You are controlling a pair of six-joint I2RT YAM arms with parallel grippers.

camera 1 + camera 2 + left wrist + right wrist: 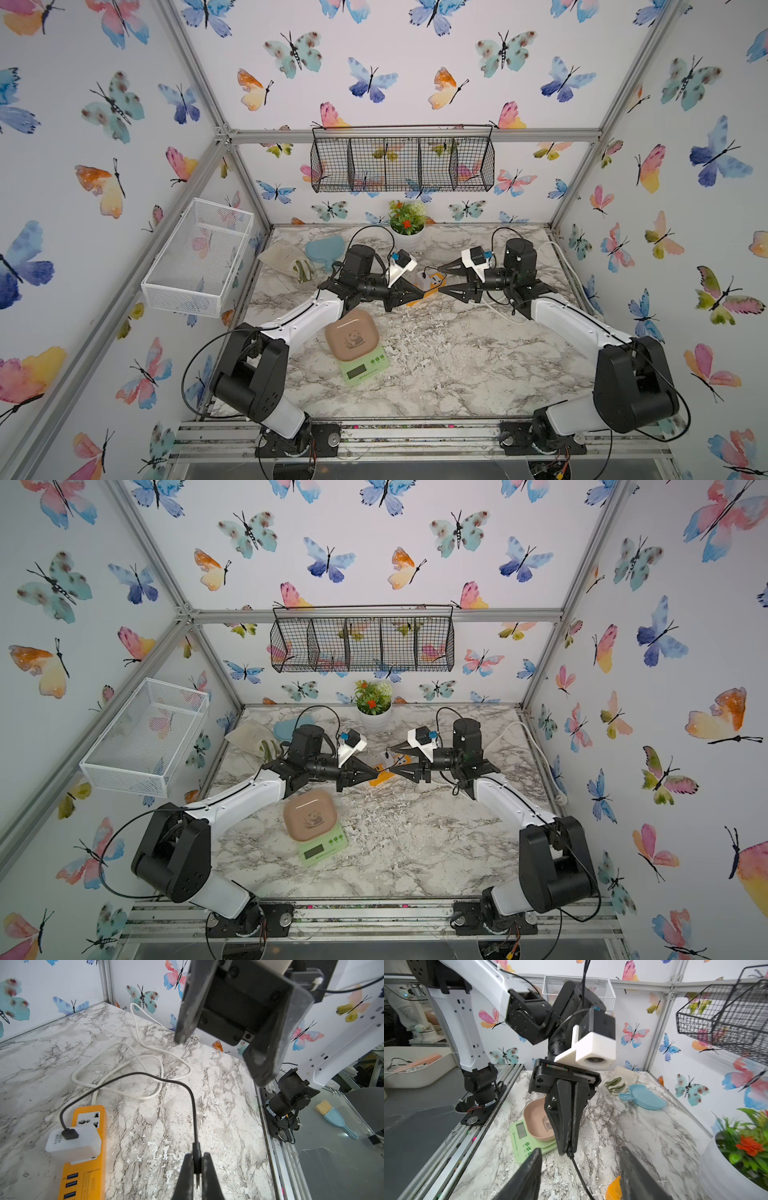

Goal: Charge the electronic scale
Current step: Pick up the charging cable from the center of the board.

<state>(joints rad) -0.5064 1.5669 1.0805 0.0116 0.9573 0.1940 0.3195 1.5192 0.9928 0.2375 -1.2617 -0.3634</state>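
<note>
Near the orange power strip [83,1159], we see the left gripper [197,1156] grasping the black cable [193,1105], with the right gripper [441,281] released opposite.

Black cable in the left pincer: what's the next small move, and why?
Probably keep the left pincer mid-table, tip to tip with the right one. It is shut on the free plug of the black cable; the other end already sits in the white charger on the orange power strip, and no cable reaches the scale. The right pincer is open, holding nothing.

Bright, even light, faint shadows — bowed edges, the right tool [222,1058] soft and blurry up close.
</note>
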